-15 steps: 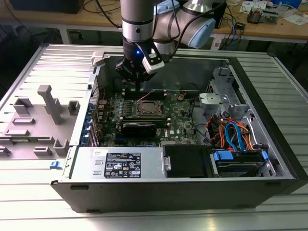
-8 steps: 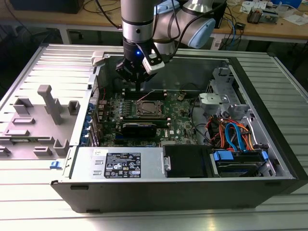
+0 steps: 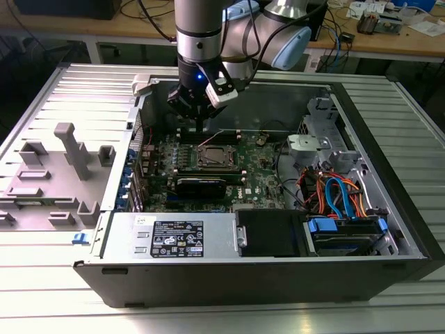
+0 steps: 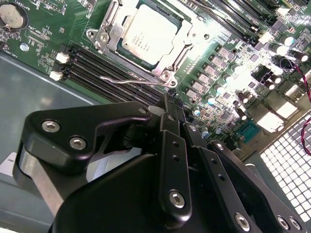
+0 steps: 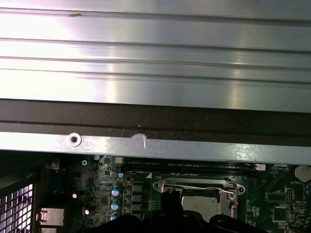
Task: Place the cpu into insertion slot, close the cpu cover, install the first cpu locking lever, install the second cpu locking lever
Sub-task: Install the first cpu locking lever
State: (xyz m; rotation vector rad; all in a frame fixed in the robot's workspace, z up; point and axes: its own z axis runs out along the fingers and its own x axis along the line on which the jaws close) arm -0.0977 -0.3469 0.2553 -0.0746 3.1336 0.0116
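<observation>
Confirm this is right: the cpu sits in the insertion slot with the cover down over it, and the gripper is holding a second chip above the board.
Wrong on one count: the gripper holds no chip, as the second wrist view shows. The cpu does sit in the insertion slot under the cpu cover.

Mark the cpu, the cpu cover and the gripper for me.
cpu (image 4: pixel 148 36): second wrist view, centre of its silvery top.
cpu cover (image 4: pixel 187 41): second wrist view, frame strip beside the chip.
gripper (image 4: pixel 167 109): second wrist view, at the fingertips above the memory slots.
</observation>
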